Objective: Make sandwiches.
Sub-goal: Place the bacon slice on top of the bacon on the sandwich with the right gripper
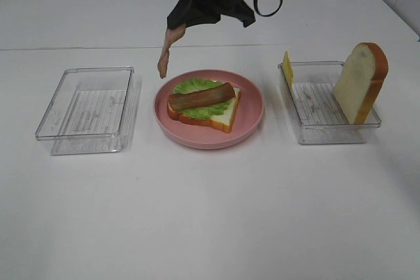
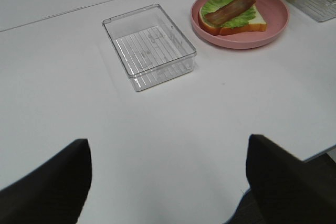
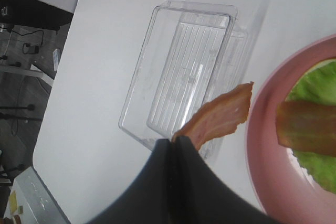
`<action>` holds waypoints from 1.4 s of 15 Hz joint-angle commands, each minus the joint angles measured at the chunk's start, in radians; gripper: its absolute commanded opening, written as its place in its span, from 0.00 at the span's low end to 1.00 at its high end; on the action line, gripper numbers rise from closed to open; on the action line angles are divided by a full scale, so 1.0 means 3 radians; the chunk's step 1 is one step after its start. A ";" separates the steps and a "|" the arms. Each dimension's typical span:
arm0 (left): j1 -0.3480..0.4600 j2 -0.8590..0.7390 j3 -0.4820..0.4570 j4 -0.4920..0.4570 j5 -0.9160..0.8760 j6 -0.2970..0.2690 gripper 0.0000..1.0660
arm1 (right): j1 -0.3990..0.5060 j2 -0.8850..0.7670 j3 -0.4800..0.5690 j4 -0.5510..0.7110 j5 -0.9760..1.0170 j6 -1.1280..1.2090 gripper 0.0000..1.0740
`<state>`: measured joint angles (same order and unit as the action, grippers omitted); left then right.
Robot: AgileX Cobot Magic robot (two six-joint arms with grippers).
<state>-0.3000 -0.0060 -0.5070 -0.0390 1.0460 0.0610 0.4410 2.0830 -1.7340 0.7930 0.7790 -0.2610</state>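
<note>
Your right gripper (image 3: 174, 141) has its jaws pressed together on one end of a pinkish meat strip (image 3: 218, 115), and its wrist view shows that pinch clearly. In the high view the black fingertips show at the strip's top end, and you see just the strip hanging limp below them. That wrist view also shows an empty clear container (image 3: 181, 77) lying under the strip, while the rim of the pink plate (image 3: 262, 145) sits just to one side of the closed jaws. Your left gripper (image 2: 168, 140) stands with its jaws wide apart and nothing between them. Its camera shows bare white table directly in front of the fingers (image 2: 58, 182), with the same container farther ahead and the plate beyond that. Only the tip of the hanging strip reaches into that view. The high view alone gives you the whole second container (image 1: 328, 132), well off to the far side of the plate from the closed jaws. A thick bread slice (image 1: 359, 83) stands on edge against one end of it, and a yellow cheese slice (image 1: 287, 69) stands upright at the other. The sandwich (image 1: 203, 103) lies on the plate, lower than the closed jaws and just beside the dangling strip. It is open-faced: one white slice with orange-brown crust, a ruffled green lettuce leaf on top, and a brown bacon strip laid diagonally across the leaf.
</note>
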 commanded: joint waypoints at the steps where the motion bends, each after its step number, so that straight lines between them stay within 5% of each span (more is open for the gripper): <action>1: -0.0007 -0.0080 0.0013 -0.0020 -0.0020 -0.0007 0.73 | 0.0013 0.0193 -0.0020 0.0250 -0.0233 -0.0137 0.00; 6: -0.0007 -0.0080 0.0013 -0.0020 -0.0020 -0.0013 0.73 | -0.0003 0.0420 -0.0020 -0.0007 -0.0247 -0.0047 0.00; 12: -0.0007 -0.0080 0.0013 -0.0020 -0.0020 -0.0013 0.73 | -0.0077 0.0290 -0.0020 -0.1277 -0.0123 0.0870 0.00; 16: -0.0007 -0.0080 0.0013 -0.0020 -0.0020 -0.0013 0.73 | -0.0077 0.0320 -0.0020 -0.1360 0.0020 0.0963 0.01; 21: -0.0007 -0.0080 0.0013 -0.0020 -0.0020 -0.0013 0.73 | -0.0077 0.0320 -0.0020 -0.1443 0.0030 0.0953 0.50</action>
<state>-0.3000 -0.0060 -0.5070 -0.0390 1.0460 0.0610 0.4210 2.1870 -1.7340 0.3630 0.7850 0.0200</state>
